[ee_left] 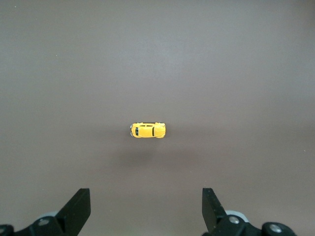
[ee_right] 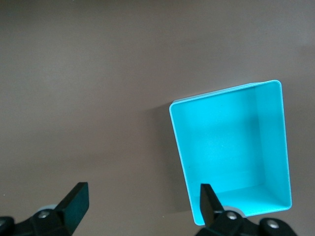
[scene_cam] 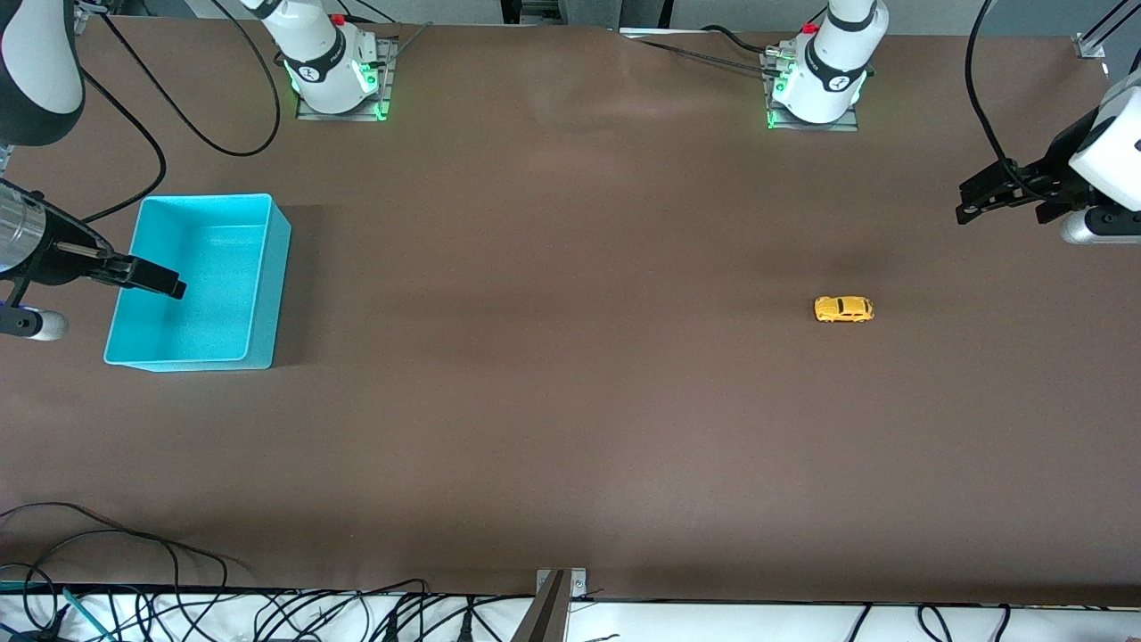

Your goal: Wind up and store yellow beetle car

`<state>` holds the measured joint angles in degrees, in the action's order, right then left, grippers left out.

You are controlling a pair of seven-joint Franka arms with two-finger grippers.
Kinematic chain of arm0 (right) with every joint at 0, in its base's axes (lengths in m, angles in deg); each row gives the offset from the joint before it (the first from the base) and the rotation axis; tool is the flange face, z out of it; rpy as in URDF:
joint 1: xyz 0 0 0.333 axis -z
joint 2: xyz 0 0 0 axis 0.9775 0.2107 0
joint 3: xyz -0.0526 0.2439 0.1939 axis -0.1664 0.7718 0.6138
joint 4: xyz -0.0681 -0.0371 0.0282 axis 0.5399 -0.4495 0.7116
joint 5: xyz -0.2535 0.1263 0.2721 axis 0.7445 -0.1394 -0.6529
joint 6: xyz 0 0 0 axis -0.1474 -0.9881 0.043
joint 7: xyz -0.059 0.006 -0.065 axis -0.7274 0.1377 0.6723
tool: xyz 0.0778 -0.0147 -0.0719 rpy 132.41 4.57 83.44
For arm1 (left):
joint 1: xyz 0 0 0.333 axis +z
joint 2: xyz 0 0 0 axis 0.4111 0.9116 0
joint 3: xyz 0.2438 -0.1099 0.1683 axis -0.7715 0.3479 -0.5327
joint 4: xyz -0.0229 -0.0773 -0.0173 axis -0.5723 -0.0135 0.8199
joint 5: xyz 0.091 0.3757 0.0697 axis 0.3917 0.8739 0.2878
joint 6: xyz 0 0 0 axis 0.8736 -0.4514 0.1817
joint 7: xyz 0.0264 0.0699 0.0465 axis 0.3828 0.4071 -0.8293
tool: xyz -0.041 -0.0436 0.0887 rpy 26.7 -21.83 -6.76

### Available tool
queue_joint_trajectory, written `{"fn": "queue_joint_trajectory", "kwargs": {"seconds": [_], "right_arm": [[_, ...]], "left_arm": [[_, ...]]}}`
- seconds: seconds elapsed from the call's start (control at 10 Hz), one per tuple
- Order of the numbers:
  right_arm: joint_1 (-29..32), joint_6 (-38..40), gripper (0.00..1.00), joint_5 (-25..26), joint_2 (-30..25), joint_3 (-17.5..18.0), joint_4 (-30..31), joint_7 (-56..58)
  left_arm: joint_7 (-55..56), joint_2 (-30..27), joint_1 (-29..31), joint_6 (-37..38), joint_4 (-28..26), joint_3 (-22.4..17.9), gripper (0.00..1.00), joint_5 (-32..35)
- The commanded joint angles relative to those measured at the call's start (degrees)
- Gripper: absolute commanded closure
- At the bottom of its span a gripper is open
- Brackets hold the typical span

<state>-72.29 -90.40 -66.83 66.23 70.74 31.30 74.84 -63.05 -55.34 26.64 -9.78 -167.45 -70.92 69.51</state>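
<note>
Front view first, so you get the layout: your yellow beetle car [scene_cam: 843, 308] sits on its wheels on the brown table [scene_cam: 553, 401], right of center in the frame, toward the left arm's end, with bare table all around it. Nothing is touching it.

Your left gripper [scene_cam: 967, 203] hangs at the right edge of the frame, up in the air over the table and well apart from the car, fingers spread wide with nothing between them. In the left wrist view the car [ee_left: 147, 130] shows dead center in the frame, and the two dark fingertips [ee_left: 78, 206] poke in from the bottom edge, wide apart.

Over at the left side of the front frame, your right gripper [scene_cam: 165, 283] hovers over the turquoise bin [scene_cam: 258, 285], which is sitting toward the right arm's end of the table. The right wrist view puts the bin [ee_right: 179, 147] in the lower right of the frame, and what you can see of its inside has nothing in it. Those fingers [ee_right: 76, 199] are spread apart too, holding nothing.
</note>
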Motion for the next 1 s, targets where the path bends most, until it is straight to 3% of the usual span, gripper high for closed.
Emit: {"fn": "queue_joint_trajectory", "kwargs": {"seconds": [0.0,0.9], "right_arm": [[-0.3,1.6,0.0,-0.8,1.0,-0.1,-2.2,-0.7],[-0.9,1.4,0.0,-0.7,1.1,-0.2,-2.1,-1.3]], "left_arm": [[-0.2,1.0,0.4,1.4,2.3,0.3,0.0,-0.6],[-0.3,1.0,0.5,1.4,2.3,0.2,0.0,-0.6]]}}
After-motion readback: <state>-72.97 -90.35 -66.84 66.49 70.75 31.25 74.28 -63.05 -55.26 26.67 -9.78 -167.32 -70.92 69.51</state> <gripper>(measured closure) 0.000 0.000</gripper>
